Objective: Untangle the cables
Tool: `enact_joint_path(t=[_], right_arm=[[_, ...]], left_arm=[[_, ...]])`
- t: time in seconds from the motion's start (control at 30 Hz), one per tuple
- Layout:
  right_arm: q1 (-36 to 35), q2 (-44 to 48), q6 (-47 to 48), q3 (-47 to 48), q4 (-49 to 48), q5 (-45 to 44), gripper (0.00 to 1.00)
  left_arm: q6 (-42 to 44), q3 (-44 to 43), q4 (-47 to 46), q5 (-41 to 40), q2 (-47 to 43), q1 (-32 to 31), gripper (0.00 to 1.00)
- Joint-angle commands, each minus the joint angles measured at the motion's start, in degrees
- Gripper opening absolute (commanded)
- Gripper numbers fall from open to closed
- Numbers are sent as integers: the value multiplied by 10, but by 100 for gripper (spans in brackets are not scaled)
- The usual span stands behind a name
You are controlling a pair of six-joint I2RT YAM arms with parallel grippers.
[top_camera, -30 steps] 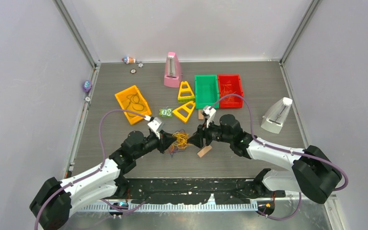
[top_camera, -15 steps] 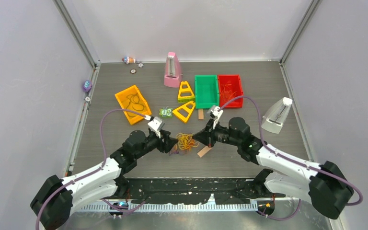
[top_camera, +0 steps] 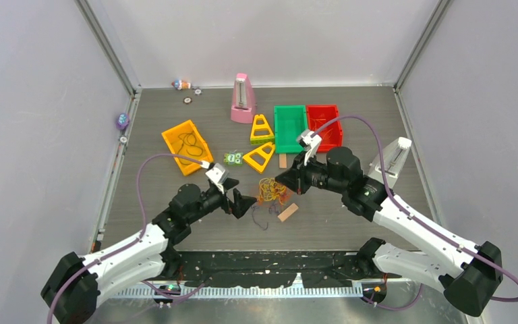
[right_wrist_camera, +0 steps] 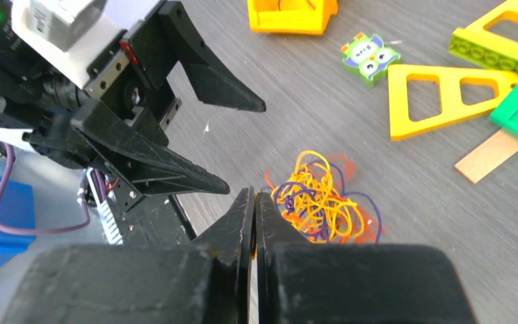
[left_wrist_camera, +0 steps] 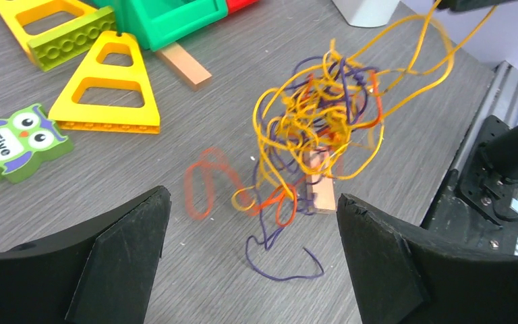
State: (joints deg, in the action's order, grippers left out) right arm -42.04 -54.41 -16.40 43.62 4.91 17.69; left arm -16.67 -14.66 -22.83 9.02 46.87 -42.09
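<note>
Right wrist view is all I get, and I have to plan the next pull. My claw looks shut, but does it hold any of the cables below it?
Observer: Yes. The left wrist view shows yellow strands climbing from the cables up to the right claw.
Operator: Is the clump off the table?
Observer: Mostly. It appears to hang in the air, while a purple cable trails down with its end lying on the table.
Operator: Anything close that I could snag?
Observer: A wooden block lies on the table just beside the clump, outside what your view shows.
</note>
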Motion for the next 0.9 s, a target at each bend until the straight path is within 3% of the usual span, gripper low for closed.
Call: enact_joint_path(t=[0.0,0.5,0.57,0.7,0.77,0.87], right_arm=[[-3,1,-5,23,30,36,5],[-3,8,-46,49,6,96,5],[-3,7,-52,57,6,92,5],[-3,17,-62,88,4,76,5],[-2,30,-62,109,6,55,5],[-2,46,-55,154,29,7,5]], left_arm=[[-7,-28,-39,48,8,0,95],[29,-163,-7,149,187,-37,86],[33,-169,-7,141,217,-54,76],[4,-185,-7,130,292,-63,47],[6,-223,60,120,327,-63,39],[9,-257,120,77,352,-63,13]])
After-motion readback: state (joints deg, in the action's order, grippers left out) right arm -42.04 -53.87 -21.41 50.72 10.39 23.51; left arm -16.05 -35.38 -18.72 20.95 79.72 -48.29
